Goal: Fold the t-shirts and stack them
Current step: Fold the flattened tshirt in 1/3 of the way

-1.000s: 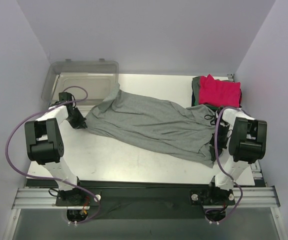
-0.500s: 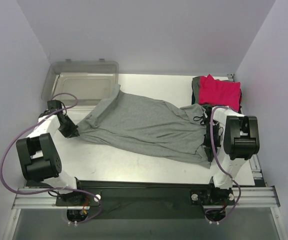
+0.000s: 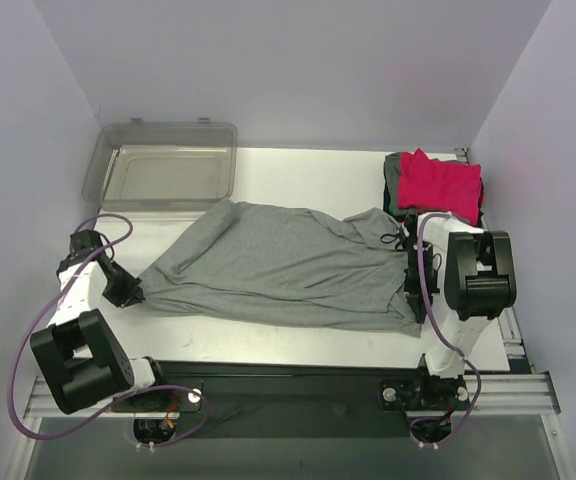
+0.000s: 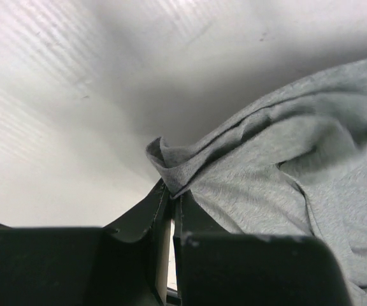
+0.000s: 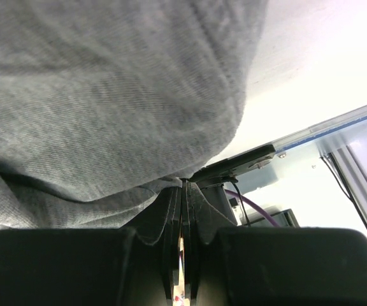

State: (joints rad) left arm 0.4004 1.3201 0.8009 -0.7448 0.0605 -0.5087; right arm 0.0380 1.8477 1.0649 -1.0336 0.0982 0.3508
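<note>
Both my grippers are reaching low over the table: my left gripper is pinching the grey t-shirt by its left corner, my right gripper is clamping its right edge. That one t-shirt is lying stretched between them; one folded pile, pink on top, is sitting far right
</note>
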